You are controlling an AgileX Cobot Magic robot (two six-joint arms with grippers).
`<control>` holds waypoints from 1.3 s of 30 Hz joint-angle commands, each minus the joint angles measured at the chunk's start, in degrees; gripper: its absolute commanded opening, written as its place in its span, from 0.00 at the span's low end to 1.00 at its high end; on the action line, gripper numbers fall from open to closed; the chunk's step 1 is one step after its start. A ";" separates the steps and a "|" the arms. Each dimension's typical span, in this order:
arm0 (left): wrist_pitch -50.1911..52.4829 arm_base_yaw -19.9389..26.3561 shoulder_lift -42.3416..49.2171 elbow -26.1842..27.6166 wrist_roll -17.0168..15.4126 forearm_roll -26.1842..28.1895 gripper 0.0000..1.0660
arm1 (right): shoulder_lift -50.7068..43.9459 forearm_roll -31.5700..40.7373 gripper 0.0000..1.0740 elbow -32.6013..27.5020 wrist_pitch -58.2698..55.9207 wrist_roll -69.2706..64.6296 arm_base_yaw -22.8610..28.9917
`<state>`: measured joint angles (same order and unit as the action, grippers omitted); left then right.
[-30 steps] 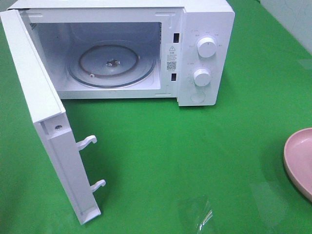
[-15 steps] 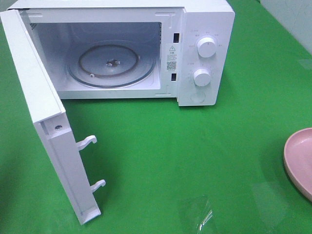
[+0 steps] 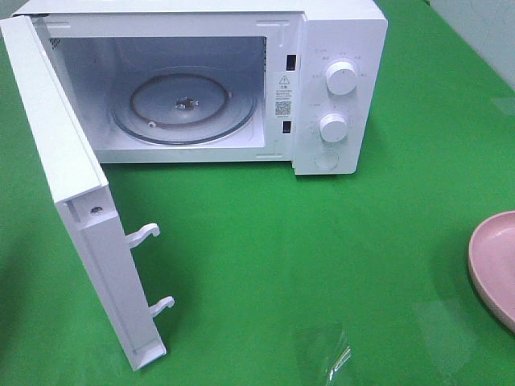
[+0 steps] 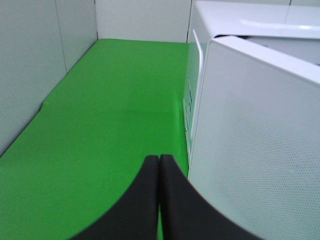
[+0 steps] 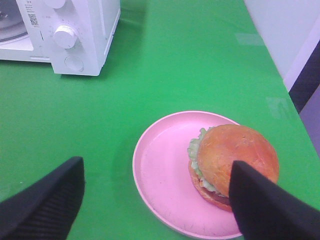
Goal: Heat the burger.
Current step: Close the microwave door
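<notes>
Right wrist: glossy round burger (image 5: 235,160) on pink plate (image 5: 160,175); right tool (image 5: 155,200) wide; left tool (image 4: 159,165) closed.

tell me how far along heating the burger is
Done: the microwave door stands open, the turntable bare. In hand: the open right gripper hovers over the burger on the pink plate. The left gripper is shut, empty. Left: grasping, loading, closing, starting.

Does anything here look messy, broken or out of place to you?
Nothing stands out. The microwave stands with its door swung wide and its glass turntable bare. The burger sits whole on the pink plate, off-centre toward one edge, with nothing spilled on the green table.
</notes>
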<state>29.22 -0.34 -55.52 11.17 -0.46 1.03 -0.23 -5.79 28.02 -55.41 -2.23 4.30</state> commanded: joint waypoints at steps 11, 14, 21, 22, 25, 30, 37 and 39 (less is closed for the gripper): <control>18.05 0.11 -15.53 0.11 -13.46 -21.43 0.00 | -1.49 0.23 0.70 -0.06 0.52 0.46 -0.29; 20.28 -1.03 -20.00 1.15 -15.93 -27.85 0.00 | -1.49 0.23 0.70 -0.06 0.52 0.46 -0.29; 20.68 -9.22 -26.36 4.13 -14.78 -27.50 0.00 | -1.49 0.23 0.70 -0.06 0.52 0.46 -0.29; 20.68 -9.22 -26.36 4.13 -14.78 -27.50 0.00 | -1.49 0.23 0.70 -0.06 0.52 0.46 -0.29; 21.26 -11.40 -28.19 4.30 -13.81 -25.10 0.00 | -1.49 0.23 0.70 -0.06 0.52 0.46 -0.29; 22.98 -15.87 -31.34 4.98 -11.23 -20.63 0.00 | -1.49 0.23 0.70 -0.06 0.52 0.46 -0.29; 22.80 -20.51 -34.03 7.73 -9.34 -15.24 0.00 | -1.49 0.23 0.70 -0.06 0.52 0.46 -0.29; 22.86 -22.75 -35.41 9.74 -8.54 -11.29 0.00 | -1.49 0.23 0.70 -0.06 0.52 0.46 -0.29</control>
<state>51.28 -21.14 -90.07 18.96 -9.74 -14.38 -0.23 -5.73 28.02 -55.41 -2.29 4.30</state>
